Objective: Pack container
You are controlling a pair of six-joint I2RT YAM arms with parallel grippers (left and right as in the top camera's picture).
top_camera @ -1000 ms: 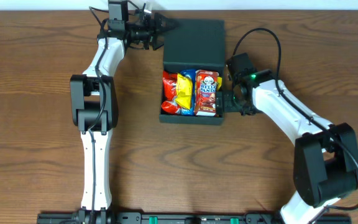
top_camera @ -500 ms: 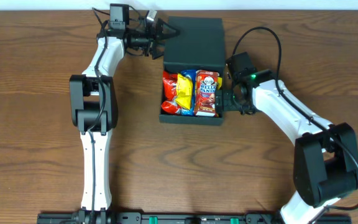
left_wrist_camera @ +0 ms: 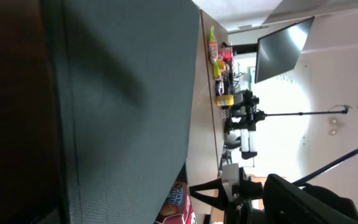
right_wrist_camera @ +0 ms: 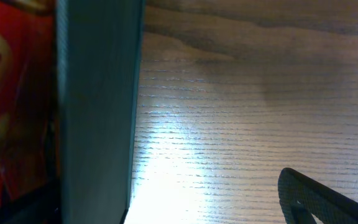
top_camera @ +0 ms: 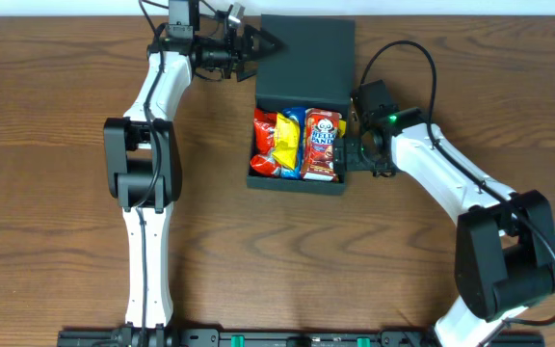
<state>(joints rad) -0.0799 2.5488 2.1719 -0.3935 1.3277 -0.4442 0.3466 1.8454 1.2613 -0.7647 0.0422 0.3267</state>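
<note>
Wooden worktop [top_camera: 56, 193] carries the container [top_camera: 297, 184], which lies between both sets of fingers with snack packets [top_camera: 297, 145] inside. At the left edge of its open lid [top_camera: 306, 53] sit the left fingers [top_camera: 251, 43]; they are wide apart. Beside the container's right wall, the right fingers [right_wrist_camera: 328, 199] stand wide apart.

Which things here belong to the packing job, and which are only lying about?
Job in hand:
- container
- its lid
- snack packets inside it

Just lying about (all in the background of the left wrist view):
- monitor
- black stand
- small coloured items
</note>
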